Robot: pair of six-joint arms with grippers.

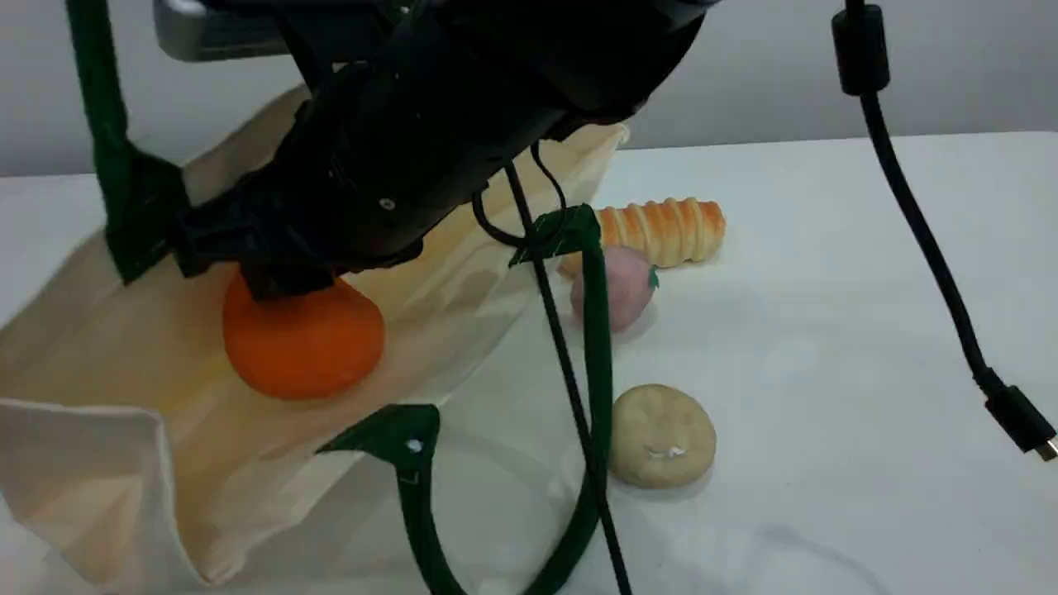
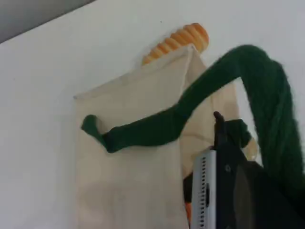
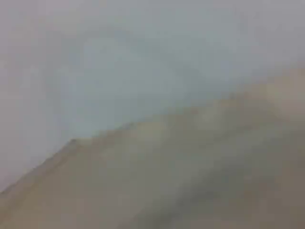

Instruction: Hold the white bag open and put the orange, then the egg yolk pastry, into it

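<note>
White bag (image 1: 99,463) lies open toward the camera; inside it the right gripper (image 1: 285,287) rests on top of the orange (image 1: 306,347), grip impossible to judge. Left gripper, out of sight, is clenched on the raised green handle (image 1: 103,124). Egg yolk pastry (image 1: 661,434) sits on the table (image 1: 826,347) just outside.

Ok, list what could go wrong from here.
1. The orange sits just inside the bag; it may roll out when the right gripper pulls back.
2. The arm's cable crosses the lower handle and could snag it.
3. That handle lies beside the pastry, crowding the next grasp.
</note>
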